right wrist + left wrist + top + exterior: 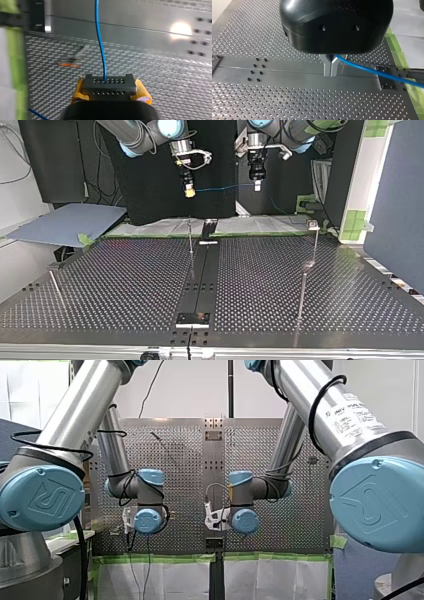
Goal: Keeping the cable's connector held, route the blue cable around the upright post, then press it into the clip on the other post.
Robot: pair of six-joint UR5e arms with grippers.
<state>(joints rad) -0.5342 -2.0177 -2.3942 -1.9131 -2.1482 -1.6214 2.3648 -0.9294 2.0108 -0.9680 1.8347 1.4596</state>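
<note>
- The perforated tabletop (125, 285) carries two upright posts near its edge on our arms' side: one (190, 237) by the middle strip, one (315, 245) toward a corner.
- Our right pincer (189, 192), high above the tabletop, clamps the black connector (109, 85) between yellow pads.
- Our left pincer (331, 72) is closed on the blue cable (374, 73), which stretches between both pincers.

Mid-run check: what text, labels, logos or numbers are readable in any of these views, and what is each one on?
No text is legible enough to quote.
White label on my right arm: several printed lines, too blurred to read.
Blue joint caps: embossed logo mark, no letters I can make out.
Top and both wrist views: no text or signs.
</note>
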